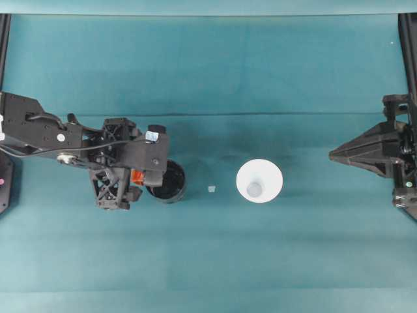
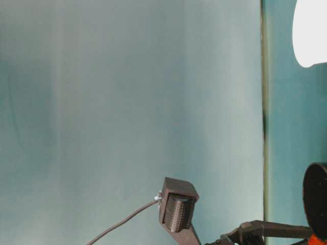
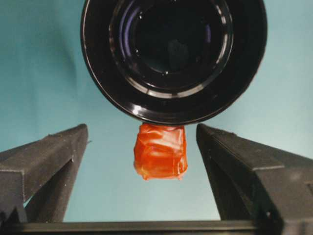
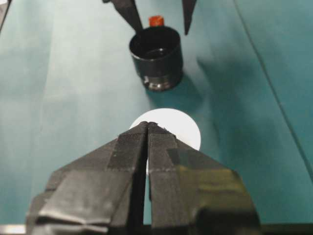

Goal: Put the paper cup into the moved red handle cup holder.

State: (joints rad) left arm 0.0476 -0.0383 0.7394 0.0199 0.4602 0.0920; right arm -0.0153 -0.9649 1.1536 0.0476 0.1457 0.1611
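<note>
The left hand (image 1: pixel 148 177) sits at the holder's (image 1: pixel 168 183) left side, low over the teal tabletop (image 1: pixel 208 72). In the left wrist view its two fingers (image 3: pixel 46 164) are spread wide, one on each side of the orange-red handle (image 3: pixel 161 151), with clear tabletop between each finger and the tab; nothing is pinched. The holder stands upright, mouth up, its glossy black rim (image 3: pixel 174 58) and dark hollow facing that camera, the handle pointing back toward the hand. In the table-level view the holder (image 2: pixel 316 200) shows as a black shape with a sliver of orange beside it, and the left arm's camera block (image 2: pixel 177 210) hangs above.

Just right of the holder a tiny pale scrap (image 1: pixel 212 189) lies on the tabletop. Further right of the holder, well apart from it, the cup (image 1: pixel 259 181) stands on its base with its wide white rim up; it is free of both hands.

Far right of the holder, the right hand (image 1: pixel 333 154) rests with its fingers (image 4: pixel 128 147) pressed together, holding nothing. From the right wrist view the cup (image 4: pixel 181 125) lies just beyond those fingertips, and the holder (image 4: pixel 156 58) stands beyond it.
</note>
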